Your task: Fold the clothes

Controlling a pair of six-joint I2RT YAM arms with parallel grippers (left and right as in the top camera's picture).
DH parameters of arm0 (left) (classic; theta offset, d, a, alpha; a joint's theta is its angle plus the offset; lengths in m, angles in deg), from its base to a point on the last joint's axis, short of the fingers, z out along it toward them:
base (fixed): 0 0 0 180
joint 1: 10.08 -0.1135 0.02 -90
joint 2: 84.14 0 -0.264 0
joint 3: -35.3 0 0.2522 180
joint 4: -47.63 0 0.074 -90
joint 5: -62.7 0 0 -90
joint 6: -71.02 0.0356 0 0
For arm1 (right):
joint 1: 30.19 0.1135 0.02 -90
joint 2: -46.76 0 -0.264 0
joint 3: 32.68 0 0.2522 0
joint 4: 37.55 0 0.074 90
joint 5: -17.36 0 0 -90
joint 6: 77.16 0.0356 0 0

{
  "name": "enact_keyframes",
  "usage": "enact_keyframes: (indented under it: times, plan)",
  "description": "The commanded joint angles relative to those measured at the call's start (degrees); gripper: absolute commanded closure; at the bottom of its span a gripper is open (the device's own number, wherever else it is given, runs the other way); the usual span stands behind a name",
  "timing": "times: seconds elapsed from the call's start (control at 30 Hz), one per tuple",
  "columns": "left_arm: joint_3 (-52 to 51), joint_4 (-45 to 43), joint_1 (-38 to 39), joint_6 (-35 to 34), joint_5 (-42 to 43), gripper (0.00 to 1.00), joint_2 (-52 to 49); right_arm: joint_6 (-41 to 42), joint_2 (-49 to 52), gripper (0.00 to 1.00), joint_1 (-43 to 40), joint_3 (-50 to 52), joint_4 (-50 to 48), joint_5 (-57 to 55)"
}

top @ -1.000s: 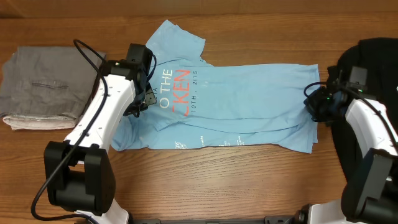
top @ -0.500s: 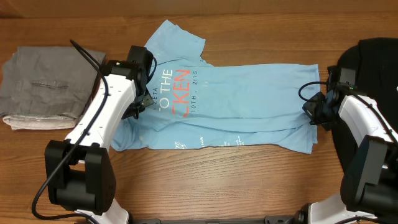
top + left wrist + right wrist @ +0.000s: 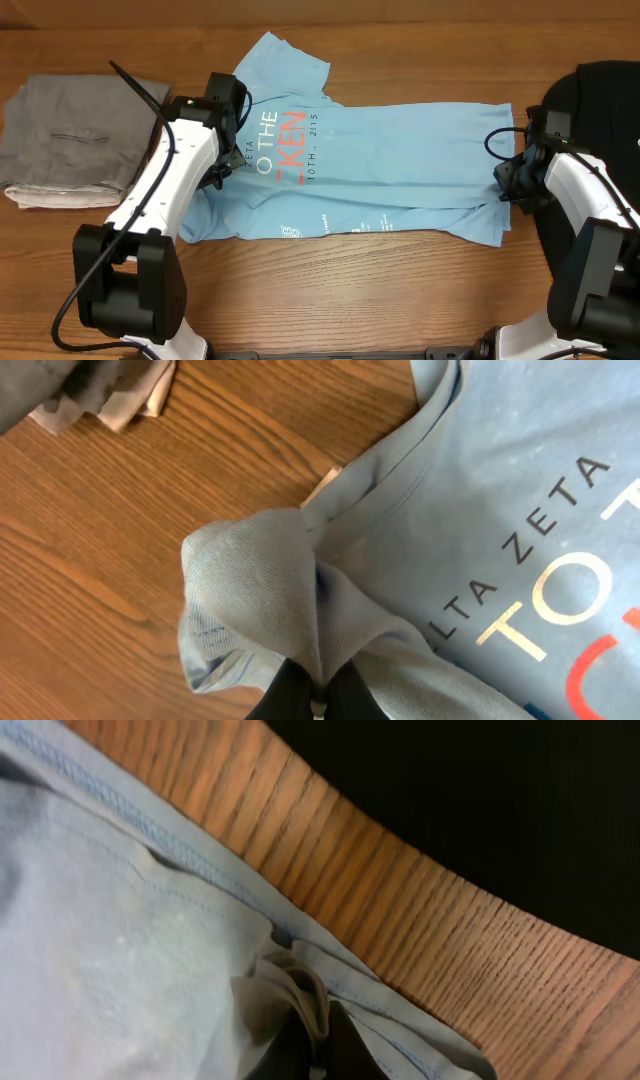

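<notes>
Evidently limp and light, the T-shirt (image 3: 380, 170) bunches at both ends: left gripper (image 3: 316, 698) clenched on fabric near the collar, right gripper (image 3: 318, 1055) pinching the hem, frame right.

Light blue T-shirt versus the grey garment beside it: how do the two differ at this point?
The light blue T-shirt carries printed lettering; the grey garment shows no print. The T-shirt lies spread across the table, partly doubled over; the grey garment sits as a compact folded stack. The left gripper and right gripper each pinch the T-shirt's fabric; nothing touches the grey garment. Both are soft clothes resting on the wooden table.
</notes>
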Motion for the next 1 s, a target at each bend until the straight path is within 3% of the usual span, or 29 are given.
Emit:
enact_keyframes:
  times: [0.0, 0.13, 0.27, 0.33, 0.4, 0.43, 0.47, 0.57, 0.63, 0.7, 0.8, 0.97]
  plan:
    - [0.4, -0.5, 0.0, -1.6, -1.9, 0.96, -3.1, 2.7, 0.1, 0.94, 0.1, -1.7, -1.0, -2.7]
    - [0.4, -1.1, 0.0, -1.6, -1.9, 0.96, -5.7, 2.7, 0.1, 0.92, 0.1, -1.7, -2.2, -2.7]
    - [0.5, -3.1, 0.0, -1.4, -1.9, 0.94, -6.3, 2.6, 0.1, 0.81, 0.1, -1.7, -4.5, -2.7]
    - [1.2, -4.0, 0.0, 0.3, -1.9, 0.8, -6.1, -1.9, 0.1, 0.64, 0.1, -1.7, -6.5, -1.4]
    - [4.0, -3.0, 0.0, 3.1, -1.8, 0.52, -6.1, -9.2, -0.1, 0.27, 0.1, -2.9, -7.3, 2.1]
    - [8.7, 0.9, 0.0, 4.5, -1.8, 0.41, -6.1, -13.2, -0.5, 0.14, -0.4, -6.1, -3.8, 4.0]
    - [11.8, 3.8, 0.0, 4.5, -1.5, 0.34, -6.1, -13.7, -0.7, 0.13, -0.7, -8.8, 0.0, 4.0]
    - [20.7, 13.0, 0.0, 4.5, 1.2, 0.32, -6.1, -13.7, -1.2, 0.11, -1.6, -16.4, 11.9, 4.0]
    - [25.2, 19.1, 0.0, 5.2, 3.5, 0.31, -6.1, -13.7, -1.2, 0.0, -2.1, -20.4, 20.3, 4.0]
    - [27.1, 24.0, 0.0, 6.3, 5.6, 0.32, -6.1, -13.7, -1.2, 0.01, -2.5, -21.9, 27.1, 3.8]
    - [26.2, 27.8, 0.0, 6.6, 7.0, 0.34, -6.0, -14.5, -1.2, 0.14, -2.6, -20.3, 31.6, 4.2]
    - [21.7, 28.3, 0.4, 8.8, 7.2, 0.38, -6.0, -20.0, -1.2, 0.94, -2.3, -14.3, 32.2, 10.7]
